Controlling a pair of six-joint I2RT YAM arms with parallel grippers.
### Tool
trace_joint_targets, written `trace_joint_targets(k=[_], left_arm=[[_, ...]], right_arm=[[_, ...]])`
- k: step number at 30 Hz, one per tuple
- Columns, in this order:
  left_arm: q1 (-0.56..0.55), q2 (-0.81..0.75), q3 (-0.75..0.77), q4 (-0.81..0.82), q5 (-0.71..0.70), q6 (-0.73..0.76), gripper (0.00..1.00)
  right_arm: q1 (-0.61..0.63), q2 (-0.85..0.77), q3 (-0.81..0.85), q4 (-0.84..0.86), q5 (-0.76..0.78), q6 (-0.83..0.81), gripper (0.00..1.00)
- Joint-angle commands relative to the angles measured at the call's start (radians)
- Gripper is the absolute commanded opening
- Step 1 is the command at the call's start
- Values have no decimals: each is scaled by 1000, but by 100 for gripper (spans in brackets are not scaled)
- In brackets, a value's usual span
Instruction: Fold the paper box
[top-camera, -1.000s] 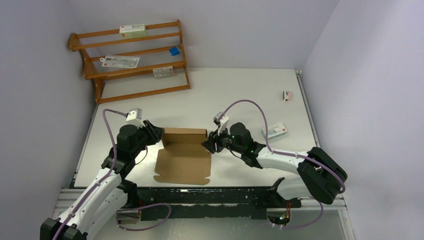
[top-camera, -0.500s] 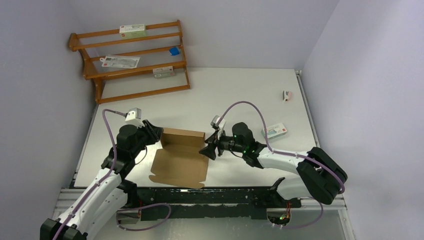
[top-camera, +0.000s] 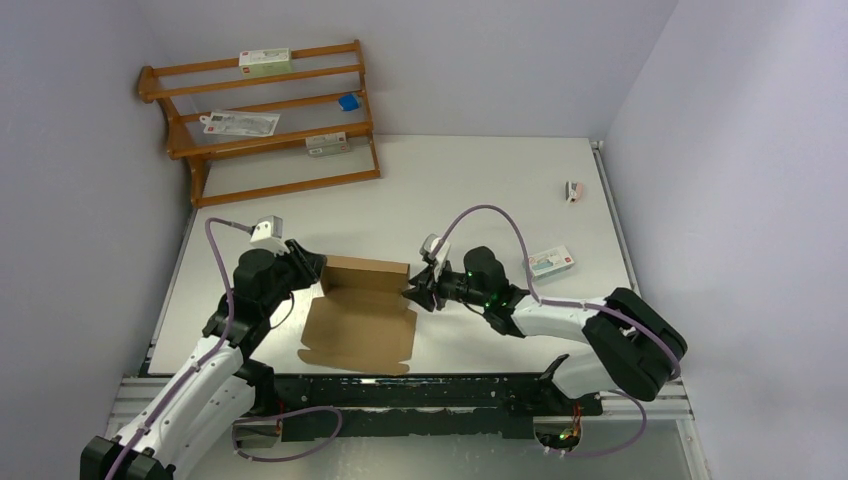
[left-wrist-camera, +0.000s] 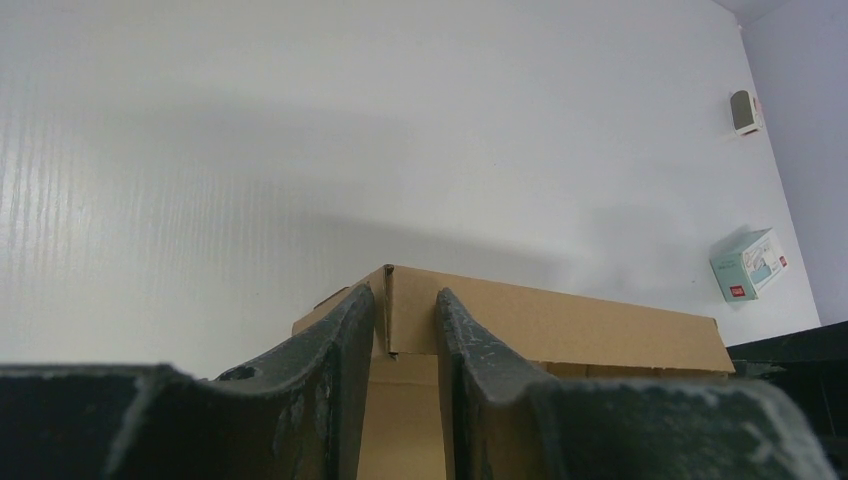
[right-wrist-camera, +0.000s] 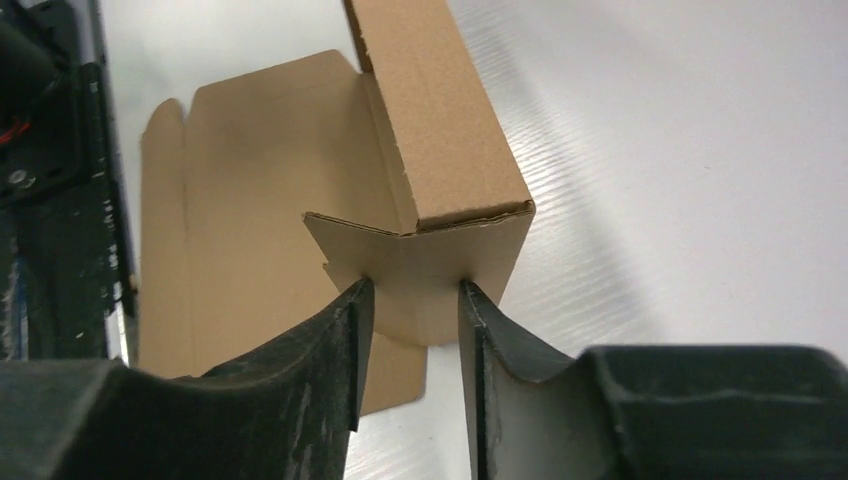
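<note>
The table under me is flat white, closed in by pale lilac walls, with a wooden rack at the far left, a small white carton to the right and a tiny object near the far right edge. The paper box sits toward the near side, left of centre, between my two arms. Its long axis runs left to right. Its far wall stands upright, and its broad flat panel lies on the table reaching toward the near edge, tabs outward. My left gripper is at the far-left corner, fingers nearly together with cardboard in the thin gap; I cannot tell if they press it. My right gripper is at the right end, fingers set narrowly apart in front of the outer face of the raised end flap, and I cannot tell whether they touch it
</note>
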Motion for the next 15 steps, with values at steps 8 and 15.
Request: trace_joint_targets(k=[8,15], left_arm=[[-3,12,29,-18,93,10,33],[-3,19,32,-23,103,18,33]], right_arm=[[89,73,-65,369,338,-21,44],[142,139,-61,449,527,-77,56]])
